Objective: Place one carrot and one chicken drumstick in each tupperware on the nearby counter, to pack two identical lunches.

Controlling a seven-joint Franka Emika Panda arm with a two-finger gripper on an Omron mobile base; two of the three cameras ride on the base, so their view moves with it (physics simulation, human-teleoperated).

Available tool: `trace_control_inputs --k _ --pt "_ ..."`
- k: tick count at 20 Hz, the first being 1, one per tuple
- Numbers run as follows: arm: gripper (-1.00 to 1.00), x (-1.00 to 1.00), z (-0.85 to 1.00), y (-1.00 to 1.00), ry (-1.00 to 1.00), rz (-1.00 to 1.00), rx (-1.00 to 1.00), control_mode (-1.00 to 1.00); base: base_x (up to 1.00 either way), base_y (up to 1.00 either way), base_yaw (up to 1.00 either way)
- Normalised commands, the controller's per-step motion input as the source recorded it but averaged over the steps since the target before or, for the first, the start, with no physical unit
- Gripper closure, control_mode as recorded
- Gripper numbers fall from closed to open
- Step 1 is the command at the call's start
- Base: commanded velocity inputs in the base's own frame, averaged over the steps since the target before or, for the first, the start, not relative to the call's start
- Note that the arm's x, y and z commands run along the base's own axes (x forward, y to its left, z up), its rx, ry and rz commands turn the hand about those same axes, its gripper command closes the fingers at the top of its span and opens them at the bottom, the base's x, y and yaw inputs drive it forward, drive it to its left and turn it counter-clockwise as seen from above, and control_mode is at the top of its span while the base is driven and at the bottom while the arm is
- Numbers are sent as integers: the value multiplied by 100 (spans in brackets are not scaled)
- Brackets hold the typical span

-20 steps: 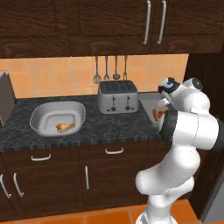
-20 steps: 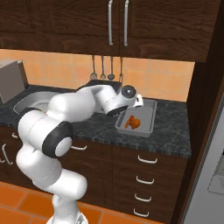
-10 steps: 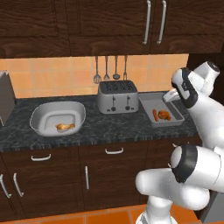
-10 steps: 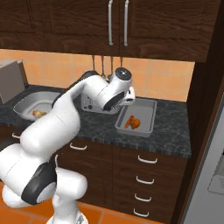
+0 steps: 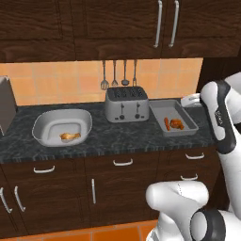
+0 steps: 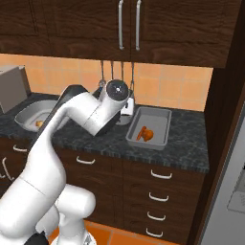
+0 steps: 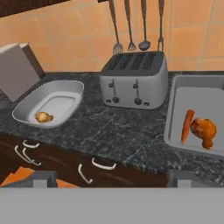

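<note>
1. The counter (image 5: 117, 136) is dark marbled stone over brown cabinets with curved silver handles.
2. A silver toaster (image 5: 126, 104) stands at the back, between the two containers; four utensils (image 7: 135, 24) hang on the tiled wall above it.
3. The tray (image 5: 172, 117), a rectangular grey tupperware, sits just right of the toaster. It holds one carrot (image 5: 166, 124) and one drumstick (image 5: 177, 124), lying side by side, close enough that contact cannot be ruled out.
4. In the hand view the carrot (image 7: 187, 125) lies left of the drumstick (image 7: 203, 131), whose narrow bone end points toward the camera.
5. The bowl (image 5: 61, 126), the rounded grey tupperware, sits left of the toaster and well apart from the tray. It holds one drumstick (image 5: 70, 137) near its front wall.
6. A grey box (image 5: 7, 104) stands at the far left of the counter, beside the bowl.
7. The arm is raised above the counter's front edge; its wrist (image 6: 116, 90) shows in the right base view, in front of the toaster.
8. The gripper (image 7: 113, 178) is released, its jaws spread wide with nothing between them; the finger tips (image 7: 43, 177) show low in the hand view, above the cabinet front.
9. The hand camera looks down over the toaster, with the bowl (image 7: 48, 103) on its left and the tray (image 7: 197, 116) on its right.
</note>
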Motion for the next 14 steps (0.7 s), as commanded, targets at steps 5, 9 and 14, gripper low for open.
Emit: trace_control_inputs --k 5,9,14 --pt "-100 -79 82 38 12 -2 0 -100 0 0 0" --pt "-100 -100 25 42 25 0 0 -100 0 0 0" --pt "-100 -79 14 34 4 -1 -12 -100 0 0 0"
